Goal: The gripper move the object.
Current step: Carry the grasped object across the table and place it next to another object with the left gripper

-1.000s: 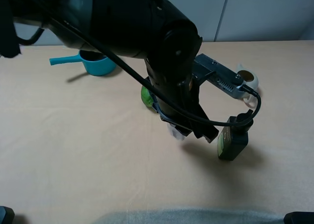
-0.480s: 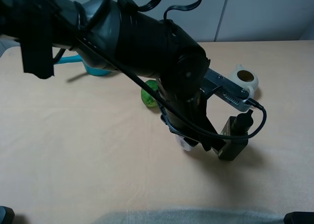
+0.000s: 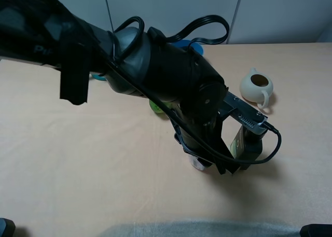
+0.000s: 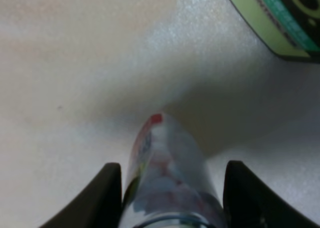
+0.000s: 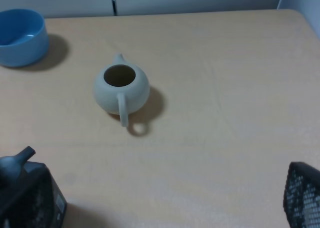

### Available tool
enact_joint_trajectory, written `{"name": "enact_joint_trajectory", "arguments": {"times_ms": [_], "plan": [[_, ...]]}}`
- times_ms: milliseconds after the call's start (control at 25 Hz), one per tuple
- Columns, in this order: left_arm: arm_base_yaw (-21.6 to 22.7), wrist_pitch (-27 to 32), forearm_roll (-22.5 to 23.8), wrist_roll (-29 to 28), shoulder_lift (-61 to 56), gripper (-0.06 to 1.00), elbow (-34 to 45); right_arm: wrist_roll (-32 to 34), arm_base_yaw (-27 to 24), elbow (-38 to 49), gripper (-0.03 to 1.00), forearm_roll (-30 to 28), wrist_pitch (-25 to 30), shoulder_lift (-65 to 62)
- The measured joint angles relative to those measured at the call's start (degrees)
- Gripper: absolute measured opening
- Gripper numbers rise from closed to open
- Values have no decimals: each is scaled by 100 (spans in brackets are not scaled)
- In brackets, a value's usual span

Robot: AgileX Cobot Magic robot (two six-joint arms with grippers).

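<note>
The left pincer is clenched around the object, close to the worktop. The dark bottle stands just beside it, so any drift that way could topple it.

Beige table, perhaps grey wall panels

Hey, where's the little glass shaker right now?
In the exterior high view the glass shaker is right of centre, near the front, gripped by the left gripper, just left of the dark green bottle and in front of the green fruit.
</note>
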Motion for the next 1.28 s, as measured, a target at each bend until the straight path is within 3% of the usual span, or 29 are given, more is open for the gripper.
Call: {"name": "enact_joint_trajectory", "arguments": {"times_ms": [880, 1120, 1280], "plan": [[-14, -191, 0, 0, 16, 45, 0, 0, 0, 0, 69, 41, 0, 0], [-14, -202, 0, 0, 16, 61, 0, 0, 0, 0, 69, 41, 0, 0], [-14, -207, 0, 0, 16, 64, 0, 0, 0, 0, 69, 41, 0, 0]]}}
